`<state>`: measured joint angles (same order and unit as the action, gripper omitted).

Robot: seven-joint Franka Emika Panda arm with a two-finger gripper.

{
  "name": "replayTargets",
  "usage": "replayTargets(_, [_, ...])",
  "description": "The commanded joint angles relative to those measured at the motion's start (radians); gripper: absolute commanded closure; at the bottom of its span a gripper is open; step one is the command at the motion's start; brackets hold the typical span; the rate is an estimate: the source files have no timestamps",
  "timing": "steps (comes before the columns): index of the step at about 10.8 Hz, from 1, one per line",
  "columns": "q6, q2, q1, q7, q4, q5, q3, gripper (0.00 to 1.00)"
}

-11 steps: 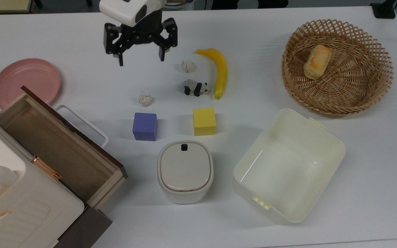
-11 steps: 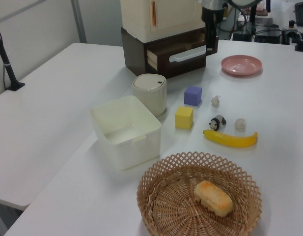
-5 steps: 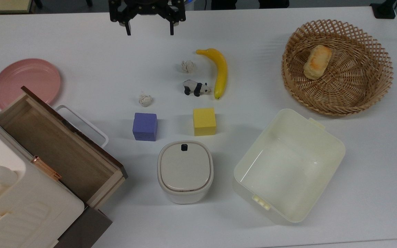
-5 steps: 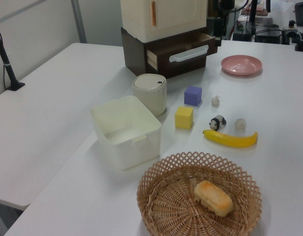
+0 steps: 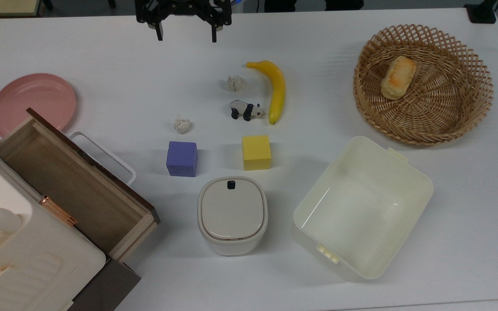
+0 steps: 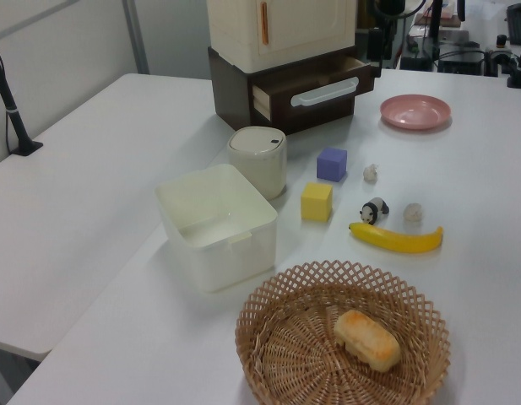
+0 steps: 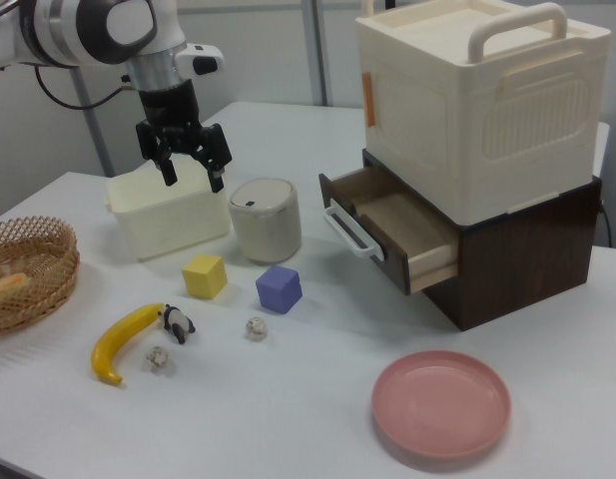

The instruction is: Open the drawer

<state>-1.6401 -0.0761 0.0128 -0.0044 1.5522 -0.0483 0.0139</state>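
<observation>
The drawer [image 5: 71,190] stands pulled well out of the cabinet [image 7: 482,100], its wooden inside bare. In the top view it sits at the lower left of the table [image 5: 145,77], slanting toward the middle, with its white loop handle [image 5: 104,153] on the dark front. In the right view the drawer [image 7: 392,230] juts from the dark base toward the right view's left, handle [image 7: 347,235] foremost; in the left view it shows at the far end of the table, drawer [image 6: 306,84] and handle [image 6: 328,91] facing the left view's right.

The gripper [image 5: 186,35] hangs at the top edge of the top view, well apart from the drawer, fingers spread wide with nothing between them. In the right view the gripper [image 7: 193,180] is raised above the table, in front of the bin [image 7: 168,215] as seen there, jaws apart and empty.

A pink plate [image 5: 33,103] lies just beside the drawer's far corner. Near the handle sits a purple cube [image 5: 182,158], with a yellow cube [image 5: 256,152] beside it toward the top view's right. A lidded container [image 5: 232,214] with a black button stands below the cubes, and the cream bin [image 5: 361,207] lies to its right. Two crumpled paper balls [image 5: 183,125], a toy panda [image 5: 245,110] and a banana [image 5: 276,88] lie mid-table. A wicker basket [image 5: 469,99] at the top view's upper right holds a bread roll [image 5: 398,77].
</observation>
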Motion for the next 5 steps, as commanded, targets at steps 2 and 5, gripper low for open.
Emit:
replayTargets(2, [0.061,0.016,0.001,0.007,-0.011,0.019,-0.015,0.00])
replayTargets(5, [0.062,0.016,-0.001,0.007,-0.012,0.019,-0.015,0.00])
